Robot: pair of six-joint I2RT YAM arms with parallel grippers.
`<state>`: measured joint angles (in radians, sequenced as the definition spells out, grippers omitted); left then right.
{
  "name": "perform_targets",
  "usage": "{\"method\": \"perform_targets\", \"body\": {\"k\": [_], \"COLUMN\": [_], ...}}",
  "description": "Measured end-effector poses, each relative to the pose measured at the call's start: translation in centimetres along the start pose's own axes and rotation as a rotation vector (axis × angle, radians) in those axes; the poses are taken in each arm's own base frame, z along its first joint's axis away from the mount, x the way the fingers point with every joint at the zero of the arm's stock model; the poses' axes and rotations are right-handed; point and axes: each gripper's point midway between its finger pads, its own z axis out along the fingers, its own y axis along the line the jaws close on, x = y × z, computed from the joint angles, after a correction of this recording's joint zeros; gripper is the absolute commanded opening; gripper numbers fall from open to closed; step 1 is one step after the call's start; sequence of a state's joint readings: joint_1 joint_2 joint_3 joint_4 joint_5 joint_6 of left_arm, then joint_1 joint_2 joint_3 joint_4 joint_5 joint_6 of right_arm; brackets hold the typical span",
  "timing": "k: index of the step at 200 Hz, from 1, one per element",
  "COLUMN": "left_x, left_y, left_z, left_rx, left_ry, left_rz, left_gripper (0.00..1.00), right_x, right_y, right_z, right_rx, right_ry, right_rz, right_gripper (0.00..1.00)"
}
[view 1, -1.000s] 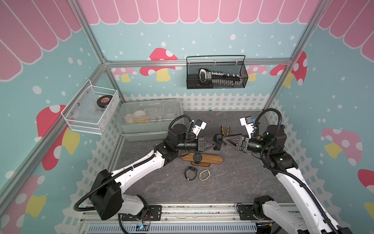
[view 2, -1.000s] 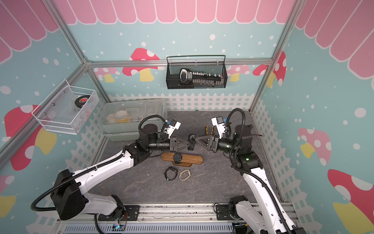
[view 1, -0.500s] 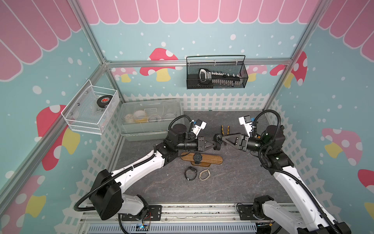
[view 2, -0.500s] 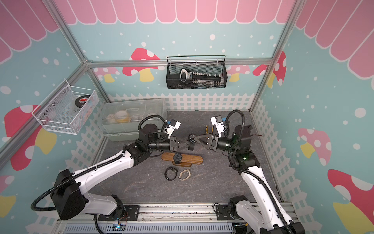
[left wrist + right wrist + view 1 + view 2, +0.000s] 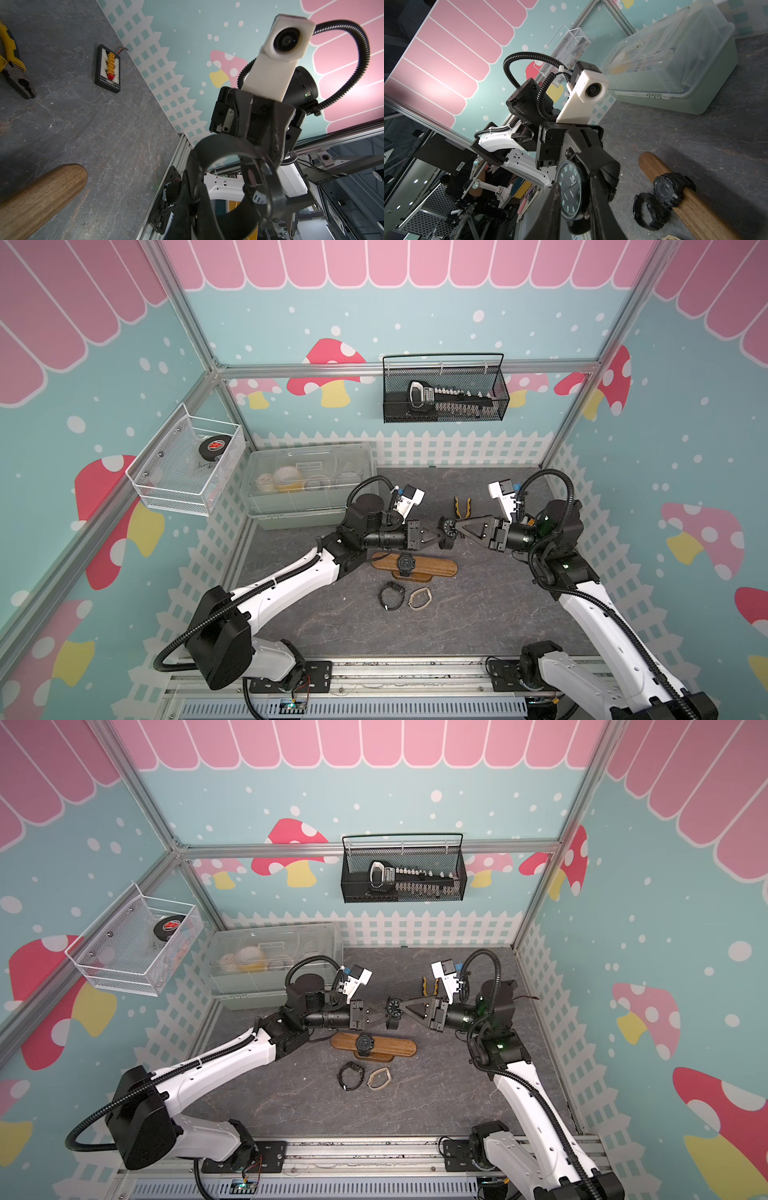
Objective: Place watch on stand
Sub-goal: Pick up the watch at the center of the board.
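Mid-air: watch (image 5: 449,526) between 2 hands, stand (image 5: 436,567) below; left hand (image 5: 439,536) pinches strap, right hand (image 5: 458,526) straddles dial, pinch or not cannot tell. Stand long axis runs hand-to-hand; bare end on right hand's side.

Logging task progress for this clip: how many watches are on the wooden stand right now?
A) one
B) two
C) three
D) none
A: only one black watch is wrapped around the stand; the dial watch is held in the air, off the stand.
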<state>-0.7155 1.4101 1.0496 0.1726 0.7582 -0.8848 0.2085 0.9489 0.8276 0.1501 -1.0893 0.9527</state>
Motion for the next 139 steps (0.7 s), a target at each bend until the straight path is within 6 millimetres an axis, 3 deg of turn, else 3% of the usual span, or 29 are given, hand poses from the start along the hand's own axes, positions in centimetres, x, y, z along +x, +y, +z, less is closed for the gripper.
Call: {"method": "perform_targets", "body": {"k": [81, 139], "left_x": [-1.2, -1.2], "left_y": [-1.0, -0.5], "left_z": [-0.1, 0.1], "left_rx": [-0.013, -0.026], "left_ry": [-0.023, -0.014], "left_rz": [0.044, 0.039], "left_gripper": [0.00, 0.00], "right_x": [-0.1, -0.4], "right_y": [0.3, 0.9], "right_z": [-0.1, -0.2], "right_rx": [-0.011, -0.026], "right_ry": [-0.008, -0.022], "right_rz": [0.014, 0.019], "right_gripper": [0.21, 0.16]}}
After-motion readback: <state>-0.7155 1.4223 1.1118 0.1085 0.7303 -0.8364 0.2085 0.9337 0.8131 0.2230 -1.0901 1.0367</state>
